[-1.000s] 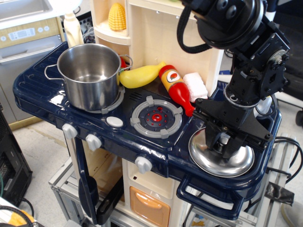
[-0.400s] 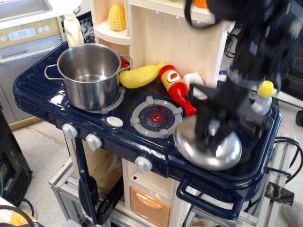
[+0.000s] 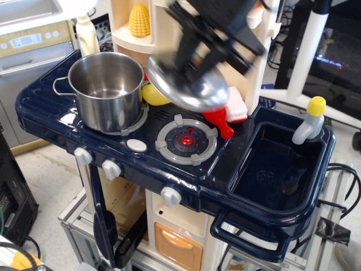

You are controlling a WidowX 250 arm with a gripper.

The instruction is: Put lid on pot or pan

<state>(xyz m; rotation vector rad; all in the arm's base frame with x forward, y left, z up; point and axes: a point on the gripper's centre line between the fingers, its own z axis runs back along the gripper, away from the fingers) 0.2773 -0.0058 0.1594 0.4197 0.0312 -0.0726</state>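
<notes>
The shiny steel pot (image 3: 107, 89) stands open on the left burner of the toy stove, with wire loop handles at its rim. The domed steel lid (image 3: 183, 86) hangs tilted in the air above the middle of the stove, just right of the pot and apart from it. My black gripper (image 3: 204, 52) is blurred by motion and is shut on the lid's centre knob, which the fingers hide.
A yellow toy banana (image 3: 151, 94) and a red ketchup bottle (image 3: 219, 121) lie behind the middle burner (image 3: 186, 140). A white sponge (image 3: 237, 104) sits beside them. The dark blue sink (image 3: 276, 166) with a yellow-capped faucet (image 3: 309, 125) is at right. A toy corn (image 3: 139, 20) stands on the shelf.
The gripper has lifted the lid out of the sink and carried it up and left to above the middle of the stove, near the pot. The sink now holds nothing.
</notes>
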